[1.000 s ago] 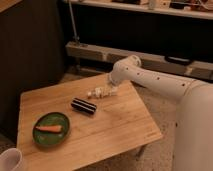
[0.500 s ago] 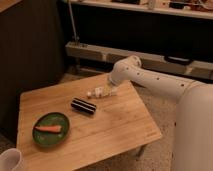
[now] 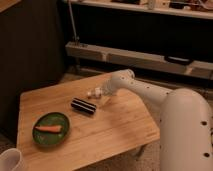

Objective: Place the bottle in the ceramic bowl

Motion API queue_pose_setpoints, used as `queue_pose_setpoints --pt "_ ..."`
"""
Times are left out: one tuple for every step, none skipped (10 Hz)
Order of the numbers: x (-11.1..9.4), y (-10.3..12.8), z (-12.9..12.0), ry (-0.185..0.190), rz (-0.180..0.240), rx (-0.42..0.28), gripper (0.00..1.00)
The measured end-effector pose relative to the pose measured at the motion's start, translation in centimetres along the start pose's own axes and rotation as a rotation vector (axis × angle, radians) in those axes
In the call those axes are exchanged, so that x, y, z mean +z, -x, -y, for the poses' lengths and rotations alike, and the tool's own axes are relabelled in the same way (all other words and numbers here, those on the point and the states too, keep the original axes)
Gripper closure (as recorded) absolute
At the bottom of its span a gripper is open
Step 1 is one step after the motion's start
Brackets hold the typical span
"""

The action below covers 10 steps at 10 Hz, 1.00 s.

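— Where is the bottle (image 3: pixel 94 92) lying?
— Toward the far side of the counter (image 3: pixel 115 131), on its side, right at the hand (image 3: pixel 102 96), which is hanging low over it from the right. I cannot tell whether the hand is gripping it or not.
— What is sitting closest to it?
— One black cylinder (image 3: pixel 83 106), lying just in front of the bottle.
— And the containers?
— Two. One green bowl (image 3: pixel 56 120) is sitting well apart, at the near left, and is holding one carrot (image 3: pixel 48 128). One white mug (image 3: pixel 11 161) is showing at the lower left corner, its inside hidden.
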Motion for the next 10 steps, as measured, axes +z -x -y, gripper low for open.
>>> queue_pose_setpoints --pt "0.3 0.1 0.2 0.012 0.0 -0.007 0.2" --pt "0.7 0.1 0.4 0.026 -0.002 -0.007 0.2" --pt "1.0 0.2 0.5 0.042 -0.005 -0.005 0.2" --pt "1.4 0.1 0.5 0.066 -0.006 0.007 0.25" --pt "1.6 -0.1 0.5 0.085 -0.009 0.014 0.35" --pt "1.8 -0.3 0.6 0.096 -0.012 0.013 0.43" --pt "1.9 -0.5 0.1 0.122 -0.022 0.011 0.57" --pt "1.9 -0.6 0.0 0.124 -0.024 0.01 0.65" --pt "1.8 -0.7 0.0 0.126 -0.026 0.011 0.76" --pt "1.7 -0.7 0.0 0.126 -0.027 0.011 0.85"
